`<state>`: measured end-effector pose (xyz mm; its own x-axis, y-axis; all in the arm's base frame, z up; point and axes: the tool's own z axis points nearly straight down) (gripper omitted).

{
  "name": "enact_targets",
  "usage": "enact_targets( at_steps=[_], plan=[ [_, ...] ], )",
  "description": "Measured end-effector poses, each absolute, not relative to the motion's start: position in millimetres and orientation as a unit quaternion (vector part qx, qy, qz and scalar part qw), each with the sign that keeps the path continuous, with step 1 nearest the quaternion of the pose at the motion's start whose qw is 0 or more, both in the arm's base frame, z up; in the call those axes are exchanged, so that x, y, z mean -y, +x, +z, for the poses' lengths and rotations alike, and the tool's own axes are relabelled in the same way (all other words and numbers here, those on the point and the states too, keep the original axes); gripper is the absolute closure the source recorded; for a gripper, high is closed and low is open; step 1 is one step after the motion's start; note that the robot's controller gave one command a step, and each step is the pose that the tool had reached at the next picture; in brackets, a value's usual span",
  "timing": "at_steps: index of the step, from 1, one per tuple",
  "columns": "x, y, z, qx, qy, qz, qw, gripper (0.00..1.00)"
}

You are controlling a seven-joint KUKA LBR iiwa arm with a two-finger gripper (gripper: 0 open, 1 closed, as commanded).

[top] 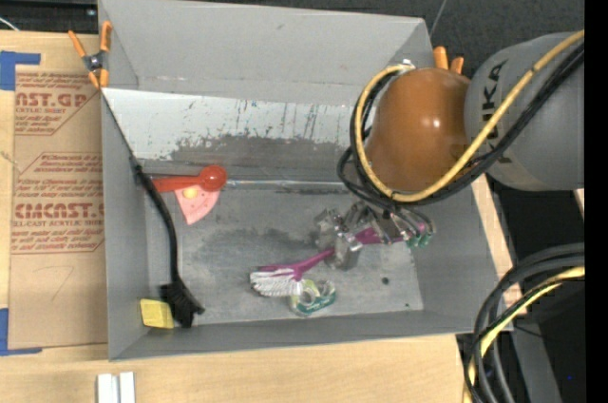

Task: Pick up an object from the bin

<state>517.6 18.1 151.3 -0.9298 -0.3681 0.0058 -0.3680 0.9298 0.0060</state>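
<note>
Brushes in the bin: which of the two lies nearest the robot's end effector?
The pink-handled brush with white bristles; its handle reaches up to the end effector. The black long-handled brush lies far left.

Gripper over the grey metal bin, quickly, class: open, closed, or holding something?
Gripper: cannot be told; it sits at the handle end of the pink plastic brush with white bristles.
</note>
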Motion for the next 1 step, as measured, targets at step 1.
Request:
enact_targets(
  at_steps=[1],
  plan=[
    [-18.2,517.5,180.8,0.982,0.187,-0.002,0.004,1.00]
  ],
)
